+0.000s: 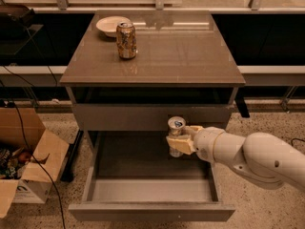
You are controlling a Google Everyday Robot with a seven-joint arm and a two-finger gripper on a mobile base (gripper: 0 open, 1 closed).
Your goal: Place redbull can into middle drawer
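Note:
The redbull can (176, 129) is slim and silver with a shiny top. It is upright in my gripper (180, 140), whose tan fingers (177, 144) are shut around its body. My white arm reaches in from the right. The can hangs above the right rear part of the open middle drawer (152, 187), in front of the closed grey drawer front (119, 117) above it. The drawer is pulled out wide and its pale grey floor is bare.
A gold-orange can (126, 40) and a white bowl (111, 25) stand on the cabinet top (181, 51). An open cardboard box (26, 163) sits on the floor at the left, with cables beside it.

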